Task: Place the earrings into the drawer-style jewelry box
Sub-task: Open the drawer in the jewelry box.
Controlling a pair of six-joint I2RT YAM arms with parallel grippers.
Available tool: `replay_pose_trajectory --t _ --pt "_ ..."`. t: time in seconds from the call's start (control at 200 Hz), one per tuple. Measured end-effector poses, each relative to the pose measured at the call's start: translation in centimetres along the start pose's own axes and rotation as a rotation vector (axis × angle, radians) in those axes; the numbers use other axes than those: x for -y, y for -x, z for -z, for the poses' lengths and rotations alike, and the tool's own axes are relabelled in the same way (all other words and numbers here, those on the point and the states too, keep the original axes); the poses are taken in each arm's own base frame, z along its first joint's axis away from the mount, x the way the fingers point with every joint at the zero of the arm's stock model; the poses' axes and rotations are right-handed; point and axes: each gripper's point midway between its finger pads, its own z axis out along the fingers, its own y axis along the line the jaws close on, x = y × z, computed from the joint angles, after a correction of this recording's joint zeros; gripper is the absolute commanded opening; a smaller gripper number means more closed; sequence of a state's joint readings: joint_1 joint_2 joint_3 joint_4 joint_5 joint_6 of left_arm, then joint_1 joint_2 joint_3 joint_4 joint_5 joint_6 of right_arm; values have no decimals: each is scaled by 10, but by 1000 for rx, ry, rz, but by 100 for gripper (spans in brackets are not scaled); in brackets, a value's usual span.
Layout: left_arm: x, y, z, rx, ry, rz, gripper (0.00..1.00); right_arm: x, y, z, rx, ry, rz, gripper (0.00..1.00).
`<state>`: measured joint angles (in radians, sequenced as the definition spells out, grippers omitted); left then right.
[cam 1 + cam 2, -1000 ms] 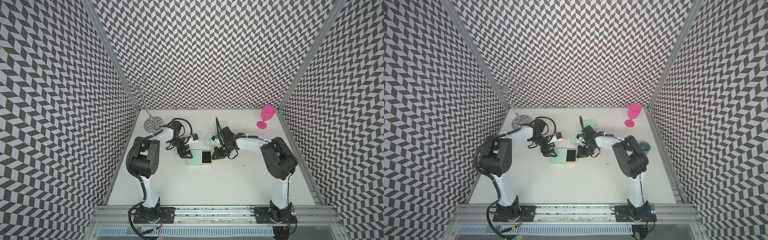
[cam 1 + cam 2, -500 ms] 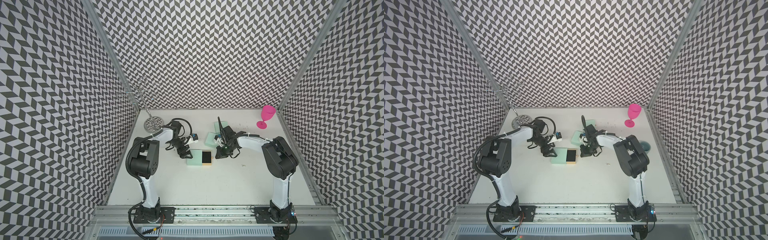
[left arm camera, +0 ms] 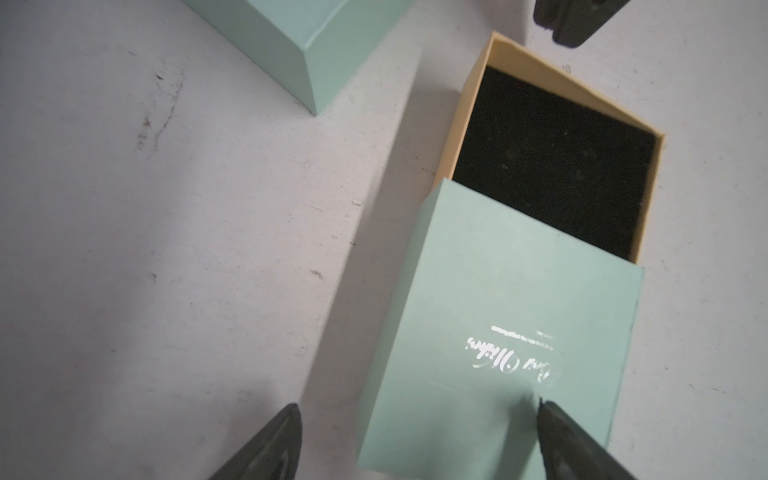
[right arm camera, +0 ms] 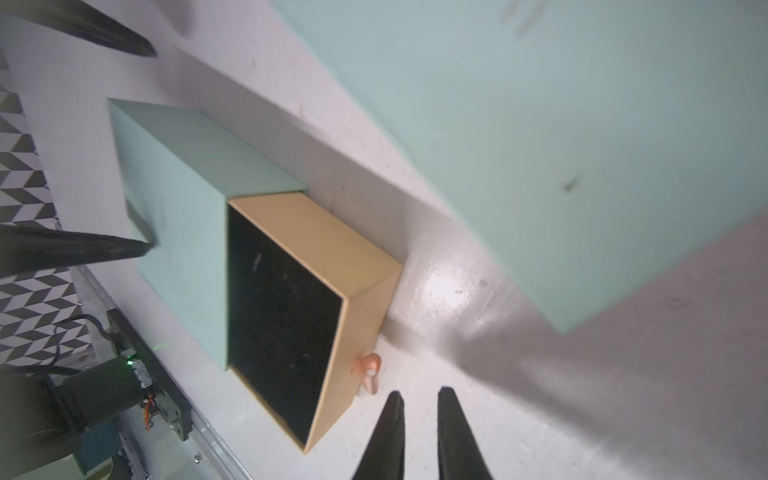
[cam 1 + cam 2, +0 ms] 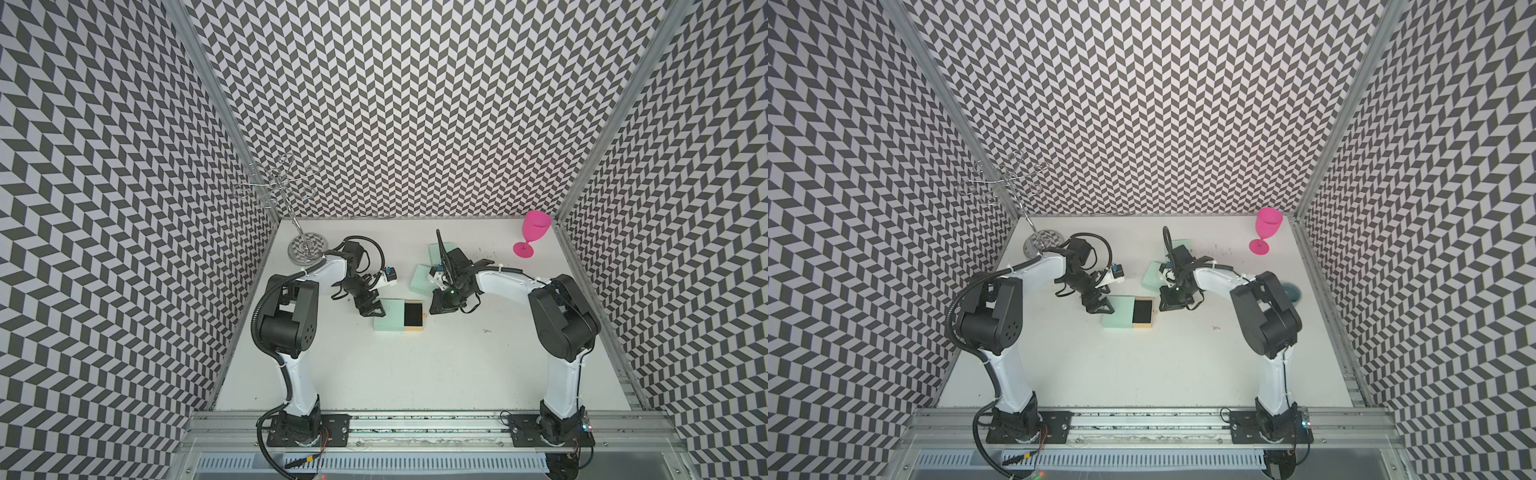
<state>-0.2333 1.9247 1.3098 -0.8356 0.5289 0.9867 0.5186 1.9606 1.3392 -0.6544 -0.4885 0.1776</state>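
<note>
The jewelry box (image 5: 388,316) is a mint-green sleeve with its tan drawer (image 5: 413,316) slid out to the right, showing bare black foam (image 3: 552,166). My left gripper (image 3: 417,411) is open at the sleeve's far end, one finger over its top and the other beside it on the table. My right gripper (image 4: 420,397) sits just off the drawer's small orange pull tab (image 4: 368,370), jaws parted by a narrow gap with nothing between them. A tiny glinting cluster of earrings (image 5: 486,331) lies on the table to the right of the box, apart from both grippers.
Two more mint-green boxes (image 5: 422,277) (image 5: 436,251) lie behind the right gripper. A pink goblet (image 5: 534,232) stands at the back right and a wire stand (image 5: 305,249) at the back left. In a top view a teal dish (image 5: 1292,291) shows by the right wall.
My right gripper's jaws have parted slightly from shut beside the pull tab. The left arm and the box have stayed put.
</note>
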Motion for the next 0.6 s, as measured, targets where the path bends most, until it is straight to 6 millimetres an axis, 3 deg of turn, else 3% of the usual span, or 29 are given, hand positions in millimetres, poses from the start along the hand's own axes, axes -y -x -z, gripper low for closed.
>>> replay_pose_trajectory --t 0.195,0.601 --pt "0 0 0 0 0 -9 89 -15 20 12 47 22 25 18" --pt "0 1 0 0 0 -19 89 -51 14 6 2 -69 88 18"
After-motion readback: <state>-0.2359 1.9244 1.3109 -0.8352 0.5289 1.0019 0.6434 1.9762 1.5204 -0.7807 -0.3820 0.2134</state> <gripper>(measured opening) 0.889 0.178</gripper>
